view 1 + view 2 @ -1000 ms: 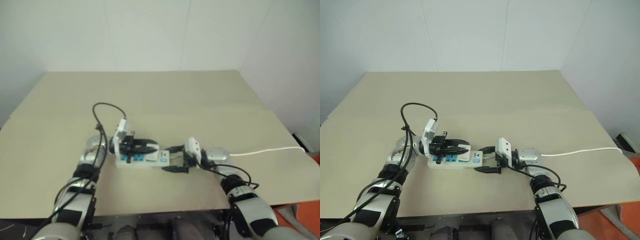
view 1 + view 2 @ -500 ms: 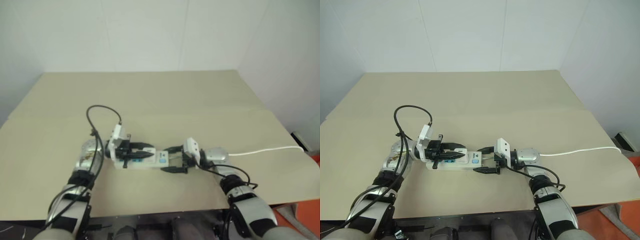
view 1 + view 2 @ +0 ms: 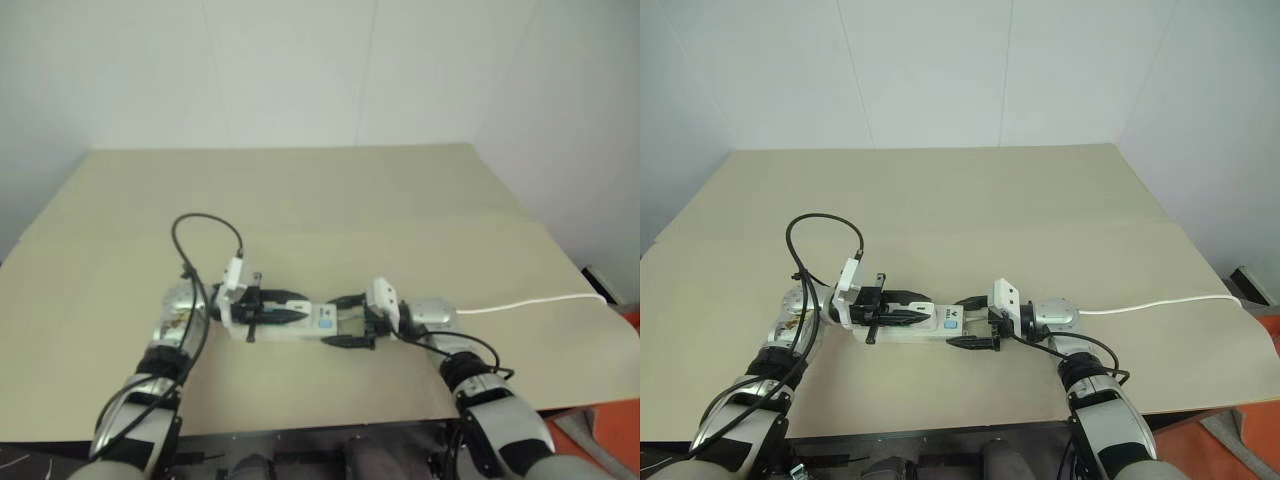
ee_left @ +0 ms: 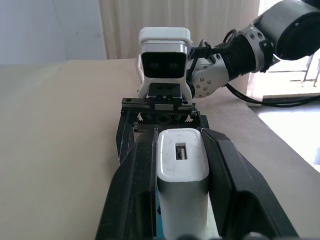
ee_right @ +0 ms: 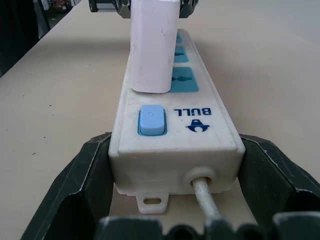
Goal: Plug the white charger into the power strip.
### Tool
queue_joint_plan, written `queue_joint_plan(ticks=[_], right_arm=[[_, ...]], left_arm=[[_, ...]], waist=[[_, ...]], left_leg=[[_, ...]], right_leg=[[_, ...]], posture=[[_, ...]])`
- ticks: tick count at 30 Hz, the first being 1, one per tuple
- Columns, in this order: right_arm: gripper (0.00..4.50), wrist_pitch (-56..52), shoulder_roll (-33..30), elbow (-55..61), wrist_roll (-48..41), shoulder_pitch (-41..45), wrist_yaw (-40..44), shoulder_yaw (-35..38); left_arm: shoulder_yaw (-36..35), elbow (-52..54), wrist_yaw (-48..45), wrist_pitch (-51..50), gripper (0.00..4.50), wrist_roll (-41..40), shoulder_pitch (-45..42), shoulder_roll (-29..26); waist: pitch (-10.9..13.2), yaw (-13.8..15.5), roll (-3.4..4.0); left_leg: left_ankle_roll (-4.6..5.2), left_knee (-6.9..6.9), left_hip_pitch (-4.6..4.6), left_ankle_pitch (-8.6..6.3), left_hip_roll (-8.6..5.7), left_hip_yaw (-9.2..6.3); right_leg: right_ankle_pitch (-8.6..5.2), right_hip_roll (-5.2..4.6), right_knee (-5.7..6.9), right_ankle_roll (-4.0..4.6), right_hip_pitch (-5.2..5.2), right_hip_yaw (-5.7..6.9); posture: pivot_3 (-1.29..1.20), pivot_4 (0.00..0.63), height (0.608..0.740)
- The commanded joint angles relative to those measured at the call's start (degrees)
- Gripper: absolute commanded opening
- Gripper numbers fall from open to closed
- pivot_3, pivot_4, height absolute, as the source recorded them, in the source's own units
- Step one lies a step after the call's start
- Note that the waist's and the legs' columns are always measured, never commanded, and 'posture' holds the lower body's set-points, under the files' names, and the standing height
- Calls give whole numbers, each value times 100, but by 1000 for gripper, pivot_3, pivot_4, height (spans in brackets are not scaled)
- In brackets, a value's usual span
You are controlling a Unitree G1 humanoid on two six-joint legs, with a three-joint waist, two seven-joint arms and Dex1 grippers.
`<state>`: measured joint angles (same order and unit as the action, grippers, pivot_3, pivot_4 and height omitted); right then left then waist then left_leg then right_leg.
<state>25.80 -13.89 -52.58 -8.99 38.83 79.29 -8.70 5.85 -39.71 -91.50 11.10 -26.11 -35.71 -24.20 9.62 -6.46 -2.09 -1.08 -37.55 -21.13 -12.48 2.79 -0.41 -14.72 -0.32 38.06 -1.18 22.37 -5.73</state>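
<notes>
A tan table carries a white power strip near its front edge, the right gripper clamping the cord end of the strip between its fingers, while the left gripper pinches a white charger standing on the strip's sockets

From the head views, the white charger is too small to make out between the left gripper fingers, which also cover the sockets of the power strip. Close up, the charger's lower end is cut off by the picture's edge, and its prongs are hidden. Whether it sits fully in a socket cannot be told. The strip's thin white cord runs off the table's right edge.
</notes>
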Motion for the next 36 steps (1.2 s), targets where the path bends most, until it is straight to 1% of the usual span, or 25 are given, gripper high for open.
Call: queue_joint_plan(ticks=[1,3,5,9,11,12,15,18,24,26,27,28,31,33,36], right_arm=[[3402,11,-64,-78,258,-188,126,-195],[3402,21,-58,-95,261,-175,118,-193],[3402,24,-52,-108,261,-163,116,-190],[3402,34,-39,-122,262,-143,115,-175],[3402,31,-36,-125,257,-135,119,-169],[3402,32,-33,-132,258,-129,118,-168],[3402,39,-29,-147,264,-117,114,-168],[3402,41,-27,-154,271,-108,108,-170],[3402,-147,-36,-144,197,-78,169,-123],[4137,-240,-56,-140,163,-53,233,-103],[4376,-252,-76,-118,134,-56,274,-86],[4446,-260,-89,-100,115,-61,307,-72],[4446,-120,-158,8,73,-104,291,8],[4446,-35,-239,126,44,-143,229,73],[4446,75,-622,642,-113,-282,329,237]], left_arm=[[-86,-446,9,-56,1027,290,205,-113],[-129,-435,-55,32,1772,250,237,-99],[-50,-320,-94,105,2313,198,321,-152],[100,76,-100,201,3588,94,535,-237],[2,188,-100,53,4272,52,566,-200],[-36,191,-100,43,4486,52,557,-196],[-211,209,-99,-91,4486,16,488,-208],[-275,440,-100,-329,4486,-75,445,-335],[-979,1385,76,-1092,4486,-601,395,-771],[-1335,1593,265,-1307,4500,-816,376,-950],[-1571,1616,384,-1350,4500,-900,360,-1093],[-1726,1635,464,-1381,4500,-938,357,-1180],[-2093,1680,567,-1461,4500,-968,498,-1535],[-2226,1747,561,-1406,4500,-879,716,-1741],[-2427,1965,499,-1307,4500,-754,1318,-2068]], waist=[[0,-1,0],[0,-7,2],[-2,-16,7],[-4,1,12],[-4,7,12],[-4,9,12],[-4,8,12],[-4,4,12],[4,-7,9],[5,-7,9],[6,-1,8],[7,2,8],[9,23,8],[9,45,9],[11,91,12]], left_leg=[[0,0,1,0,0,0],[0,1,1,0,0,0],[0,7,1,0,-1,1],[0,10,4,0,-2,1],[0,10,4,0,-2,2],[0,10,4,0,-2,2],[0,11,4,0,-2,2],[0,11,3,0,-2,2],[0,14,-12,0,0,1],[0,16,-12,0,0,1],[0,17,-14,0,0,1],[0,17,-14,0,1,1],[0,20,-20,0,1,1],[0,20,-31,0,1,2],[-1,20,-52,0,-1,11]], right_leg=[[0,0,-1,0,-1,0],[0,0,-1,0,-1,0],[-1,0,-2,1,2,-3],[-2,-4,-3,2,-3,-2],[-2,-6,-4,2,-3,-2],[-2,-6,-5,2,-3,-2],[-3,-5,-5,3,-2,-2],[-3,-4,-6,3,-1,-2],[-3,-3,-6,3,18,-2],[-3,-4,-8,4,20,-2],[-3,-4,-8,4,21,-2],[-4,-5,-9,4,22,-2],[-5,-5,-10,4,30,-1],[-5,-7,-11,4,41,-1],[-5,-17,-10,4,65,-4]], posture=[[0,150,740],[0,150,740],[0,150,740],[0,150,740],[0,150,740],[0,150,740],[0,150,740],[0,150,740],[0,150,740],[0,150,740],[0,150,740],[0,150,740],[0,150,740],[0,150,740],[0,150,740]])
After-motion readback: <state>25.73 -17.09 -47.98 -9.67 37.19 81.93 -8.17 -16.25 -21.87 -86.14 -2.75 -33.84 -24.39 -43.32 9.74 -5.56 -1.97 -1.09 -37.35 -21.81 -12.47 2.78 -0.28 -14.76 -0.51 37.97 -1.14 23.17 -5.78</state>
